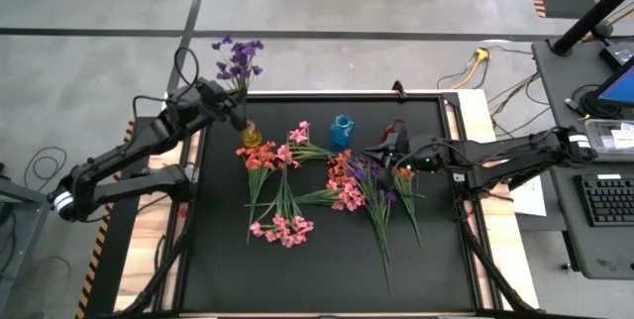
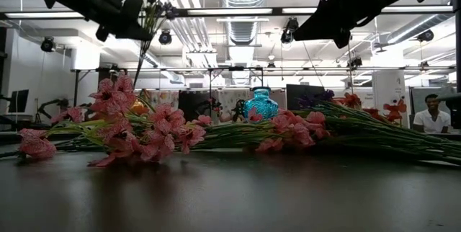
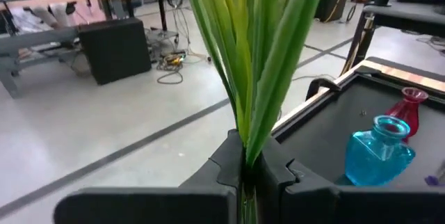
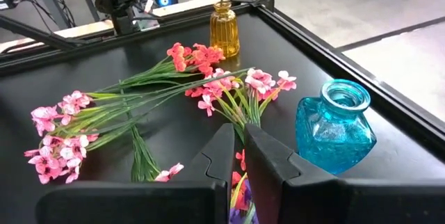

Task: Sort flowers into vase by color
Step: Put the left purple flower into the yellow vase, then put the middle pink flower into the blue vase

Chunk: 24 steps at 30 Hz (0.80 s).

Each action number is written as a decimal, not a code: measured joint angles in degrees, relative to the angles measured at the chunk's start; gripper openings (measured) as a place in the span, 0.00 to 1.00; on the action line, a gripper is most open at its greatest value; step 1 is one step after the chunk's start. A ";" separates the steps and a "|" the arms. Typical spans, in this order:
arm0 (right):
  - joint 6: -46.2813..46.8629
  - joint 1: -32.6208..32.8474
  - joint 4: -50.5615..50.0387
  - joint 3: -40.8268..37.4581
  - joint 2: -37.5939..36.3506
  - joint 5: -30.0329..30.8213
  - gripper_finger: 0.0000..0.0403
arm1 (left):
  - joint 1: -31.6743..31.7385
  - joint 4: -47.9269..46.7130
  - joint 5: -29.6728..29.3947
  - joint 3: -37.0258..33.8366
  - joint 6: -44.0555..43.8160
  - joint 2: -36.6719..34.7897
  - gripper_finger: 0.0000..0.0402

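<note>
My left gripper (image 1: 234, 104) hangs over the table's far left and is shut on a purple flower sprig (image 1: 238, 59). The sprig stands over the amber vase (image 1: 251, 136), and its stem drops into the vase's neck (image 4: 222, 1). My right gripper (image 1: 382, 151) is shut and holds nothing. It hovers high above the table (image 2: 338, 34), beside the blue vase (image 1: 342, 131), with a red vase (image 3: 410, 104) close by. Coral-red (image 1: 260, 157), pink (image 1: 282, 228) and mixed purple and red sprigs (image 1: 362, 182) lie flat on the black mat. My left gripper pinches the purple sprig between its two fingers on the bundle of green stem and leaves (image 3: 245, 140), below the blossoms. The fingers come level from the table's left, across the stem. The sprig stands nearly upright, blossoms above the fingers and lower stem in the amber vase.
The black mat sits in a raised frame (image 1: 466, 111). Its near edge is bare of objects. Long stems (image 1: 381, 240) trail toward the near edge. A desk with a keyboard (image 1: 606, 200) stands to the right, and a person (image 2: 432, 113) sits in the room behind.
</note>
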 joint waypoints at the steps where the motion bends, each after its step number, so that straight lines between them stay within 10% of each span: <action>1: 0.03 0.00 0.00 0.00 0.00 0.00 0.07 | 0.00 -0.63 0.02 0.03 -0.52 0.03 0.00; 24: 1.48 0.00 -0.09 0.00 -0.02 -0.02 0.12 | -0.12 -29.10 0.17 0.53 -10.93 -4.00 0.62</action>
